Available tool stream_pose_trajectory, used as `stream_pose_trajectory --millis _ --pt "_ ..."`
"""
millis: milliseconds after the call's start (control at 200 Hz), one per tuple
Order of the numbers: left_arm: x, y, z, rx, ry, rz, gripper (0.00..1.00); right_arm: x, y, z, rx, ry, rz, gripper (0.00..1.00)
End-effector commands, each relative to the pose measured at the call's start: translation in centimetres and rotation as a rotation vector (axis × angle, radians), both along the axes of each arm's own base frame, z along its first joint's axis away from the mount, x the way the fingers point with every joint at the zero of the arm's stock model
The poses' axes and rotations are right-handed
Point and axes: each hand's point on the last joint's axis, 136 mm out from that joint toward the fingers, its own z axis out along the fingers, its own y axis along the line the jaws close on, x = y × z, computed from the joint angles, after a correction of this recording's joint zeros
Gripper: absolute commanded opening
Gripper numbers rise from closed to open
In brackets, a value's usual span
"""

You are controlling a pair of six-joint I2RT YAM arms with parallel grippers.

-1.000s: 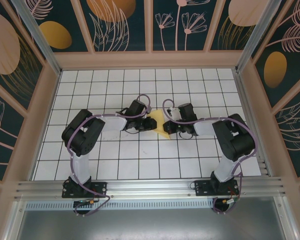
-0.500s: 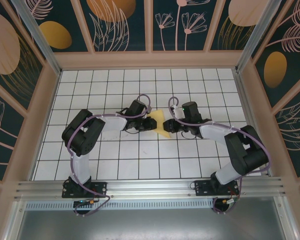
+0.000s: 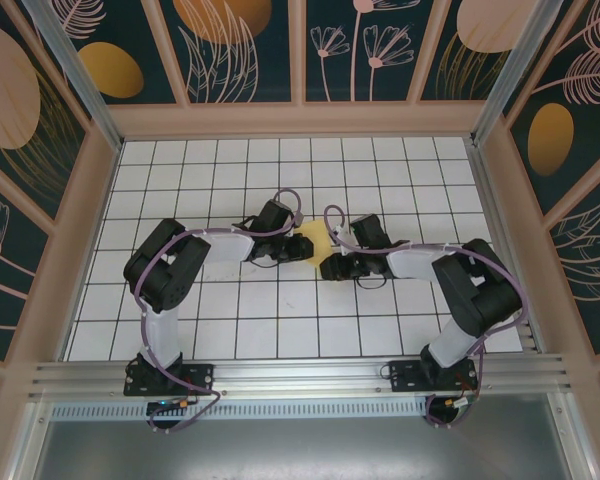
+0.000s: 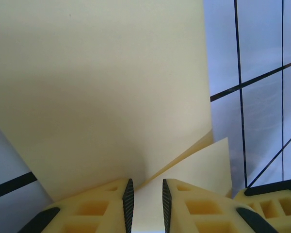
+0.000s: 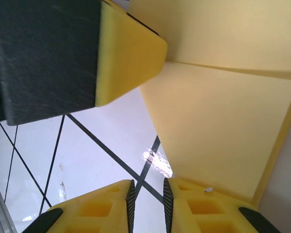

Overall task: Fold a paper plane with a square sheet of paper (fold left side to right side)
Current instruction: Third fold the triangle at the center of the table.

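The yellow-orange square sheet of paper (image 3: 318, 238) lies mid-table between the two grippers, bent into a raised flap over a flat lower layer. In the left wrist view the paper (image 4: 102, 87) has a crease running down into my left gripper (image 4: 145, 187), whose jaws stand a little apart over it. From above, my left gripper (image 3: 302, 250) is at the sheet's left edge. My right gripper (image 3: 332, 267) is at its near right corner. In the right wrist view, my right gripper (image 5: 147, 187) shows bare table in its narrow gap, and the paper (image 5: 223, 131) touches its right finger. No paper plane shape is seen.
The white gridded table (image 3: 280, 320) is walled by a wooden frame (image 3: 300, 120) on three sides. The left gripper's yellow and black finger (image 5: 126, 53) hangs close above the right gripper. The right gripper's fingertip (image 4: 271, 199) shows at the left wrist view's corner.
My right gripper's jaws parted; it drew back to the right, then returned to the sheet's near right corner. The left gripper stayed put. Less paper shows from above.
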Motion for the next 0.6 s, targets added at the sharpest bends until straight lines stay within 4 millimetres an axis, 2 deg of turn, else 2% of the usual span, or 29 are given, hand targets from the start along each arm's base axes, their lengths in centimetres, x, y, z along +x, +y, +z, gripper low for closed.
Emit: stream_pose_trajectory --millis 0,435,596 --pt "-0.7 2.3 -4.6 0.153 0.042 0.029 0.27 0.3 -0.1 -0.1 -0.019 0.02 -0.015 0.26" --pt "-0.6 2.4 -4.8 0.164 0.039 0.029 0.26 -0.4 -1.7 -1.8 -0.071 0.084 -0.059 0.26" --pt "-0.5 2.4 -4.8 0.167 0.038 0.028 0.26 -1.1 -2.5 -2.5 -0.089 0.127 -0.086 0.2"
